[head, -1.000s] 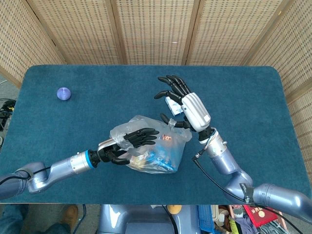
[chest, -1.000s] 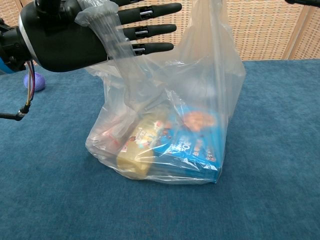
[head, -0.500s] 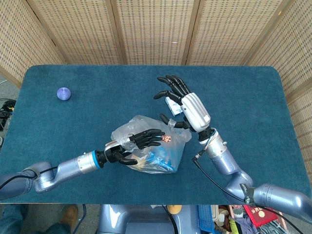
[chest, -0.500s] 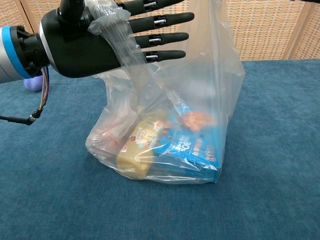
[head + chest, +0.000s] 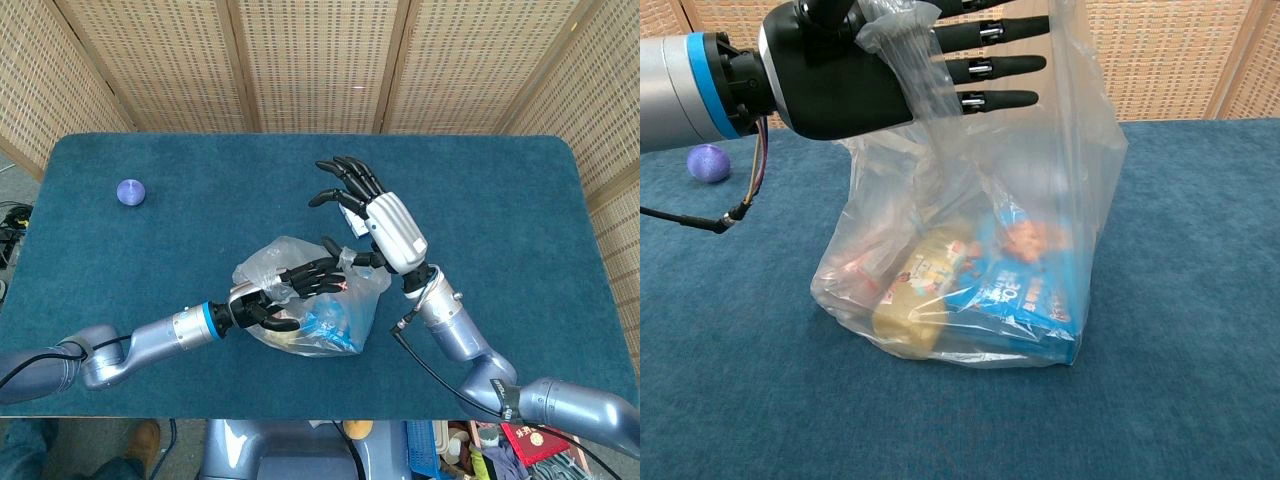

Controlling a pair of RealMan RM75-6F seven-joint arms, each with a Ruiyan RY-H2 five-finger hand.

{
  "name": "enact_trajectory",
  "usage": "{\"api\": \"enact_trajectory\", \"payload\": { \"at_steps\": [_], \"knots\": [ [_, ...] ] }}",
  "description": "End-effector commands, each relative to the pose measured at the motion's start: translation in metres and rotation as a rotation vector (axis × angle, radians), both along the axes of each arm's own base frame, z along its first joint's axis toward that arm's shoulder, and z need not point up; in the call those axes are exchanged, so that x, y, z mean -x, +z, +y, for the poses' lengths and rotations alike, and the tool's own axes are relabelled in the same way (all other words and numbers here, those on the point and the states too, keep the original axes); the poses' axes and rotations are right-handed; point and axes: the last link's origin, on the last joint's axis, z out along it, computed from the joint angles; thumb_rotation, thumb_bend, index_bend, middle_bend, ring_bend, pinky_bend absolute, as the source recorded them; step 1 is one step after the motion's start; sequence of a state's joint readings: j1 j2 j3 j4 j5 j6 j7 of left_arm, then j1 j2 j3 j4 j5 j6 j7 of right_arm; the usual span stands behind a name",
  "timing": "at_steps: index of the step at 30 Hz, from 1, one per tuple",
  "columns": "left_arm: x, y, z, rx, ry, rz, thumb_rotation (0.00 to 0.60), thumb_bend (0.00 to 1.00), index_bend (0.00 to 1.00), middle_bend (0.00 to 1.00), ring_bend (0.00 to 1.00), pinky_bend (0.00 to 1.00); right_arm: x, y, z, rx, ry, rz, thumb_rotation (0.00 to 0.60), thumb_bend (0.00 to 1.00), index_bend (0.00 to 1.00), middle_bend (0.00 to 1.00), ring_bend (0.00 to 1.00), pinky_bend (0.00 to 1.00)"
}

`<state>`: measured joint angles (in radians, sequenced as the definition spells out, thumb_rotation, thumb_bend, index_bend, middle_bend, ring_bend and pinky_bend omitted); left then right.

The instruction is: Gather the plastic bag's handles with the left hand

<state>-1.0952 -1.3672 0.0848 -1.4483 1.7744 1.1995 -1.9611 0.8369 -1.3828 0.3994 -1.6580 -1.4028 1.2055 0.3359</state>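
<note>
Bag: the clear plastic bag (image 5: pixel 970 250) stands near the middle of the blue cloth-covered table (image 5: pixel 520 200), with a yellow packet (image 5: pixel 920 290) and a blue printed box (image 5: pixel 1025 300) inside it
Left hand: the black left hand (image 5: pixel 855 75) is over the bag's mouth with its fingers (image 5: pixel 995 68) straight and spread; one film handle (image 5: pixel 915 60) lies draped across its palm, looped over the hand rather than clenched
Right hand: the white-backed right hand (image 5: pixel 385 230) is at the far side of the bag with fingers fanned out; its thumb side seems to keep the other handle (image 5: pixel 350 262) raised, though I cannot tell whether it truly pinches the film
Done: judging from both views, the near handle is threaded onto the left hand
Left: the far handle is not yet on the left hand, and the fingers have not curled in on either one, so I judge the gathering about half finished
Change, left arm: it has pushed further across the bag's mouth since a second ago; in the chest view the hand sits further right and the blue wrist ring (image 5: pixel 705 72) now shows
Change, right hand: it has shifted slightly toward the bag
Change, bag: its base and contents lie as before
Elsewhere: a small purple ball (image 5: pixel 131 192) rests well apart at the table's far left
</note>
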Motion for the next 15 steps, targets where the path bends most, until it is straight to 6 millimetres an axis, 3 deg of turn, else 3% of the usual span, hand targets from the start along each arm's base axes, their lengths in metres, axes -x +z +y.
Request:
{"api": "enact_trajectory", "payload": {
  "at_steps": [1, 9, 15],
  "knots": [
    [-0.001, -0.002, -0.003, 0.006, -0.014, 0.002, 0.483, 0.22, 0.01, 0.00, 0.00, 0.02, 0.000, -0.001, -0.001, 0.001, -0.005, 0.002, 0.600, 0.43, 0.32, 0.12, 0.00, 0.00],
    [-0.004, -0.006, -0.001, 0.002, -0.011, 0.007, 0.482, 0.21, 0.00, 0.00, 0.00, 0.02, 0.000, -0.002, -0.001, -0.005, 0.000, 0.004, 0.600, 0.43, 0.32, 0.12, 0.00, 0.00],
    [-0.017, -0.010, -0.002, -0.008, -0.039, 0.014, 0.482, 0.21, 0.01, 0.00, 0.00, 0.00, -0.005, -0.004, 0.000, -0.017, 0.010, 0.012, 0.600, 0.43, 0.32, 0.12, 0.00, 0.00]
  ]
}}
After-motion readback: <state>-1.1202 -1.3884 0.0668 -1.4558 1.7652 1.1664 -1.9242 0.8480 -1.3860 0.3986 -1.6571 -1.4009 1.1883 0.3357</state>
